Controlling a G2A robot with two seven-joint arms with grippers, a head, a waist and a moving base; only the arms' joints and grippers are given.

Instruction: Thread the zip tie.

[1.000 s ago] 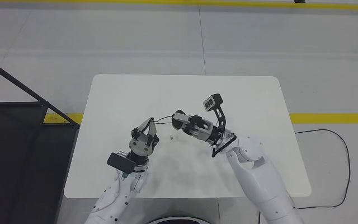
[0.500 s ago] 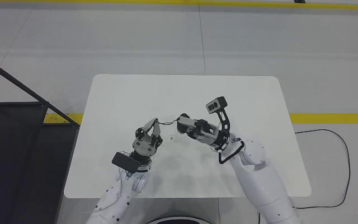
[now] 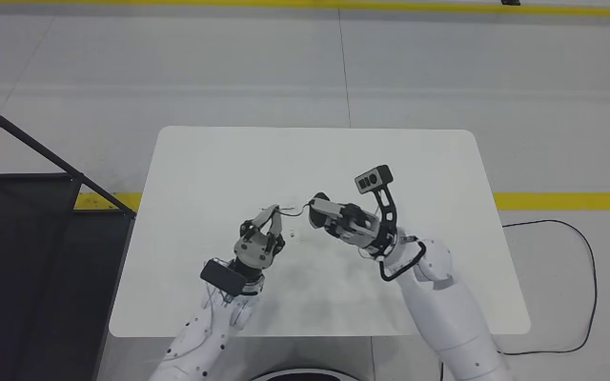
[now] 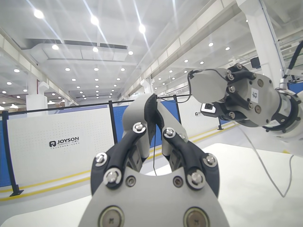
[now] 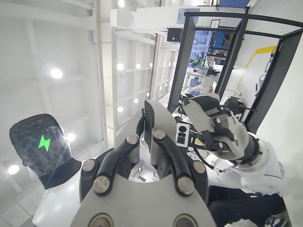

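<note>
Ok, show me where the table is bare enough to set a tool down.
Bare: the far strip of the table and both its ends. Crowded: the middle, where the left gripper and right gripper hold the zip tie between them.

A dark brand mark [image 4: 64,141], a logo with a line of capitals and a finer line beneath, stood on the white perforated panel [image 4: 59,121] of the far barrier, and a smaller mark [image 4: 196,114] of the same kind stood on the next panel along. A small white label [image 4: 255,93] bearing one dark character sat on the housing of the right gripper [image 4: 193,83]. In the right wrist view a blue notice [image 5: 188,16] and a white sheet [image 5: 215,23] hung far off, their print too small to read.
</note>
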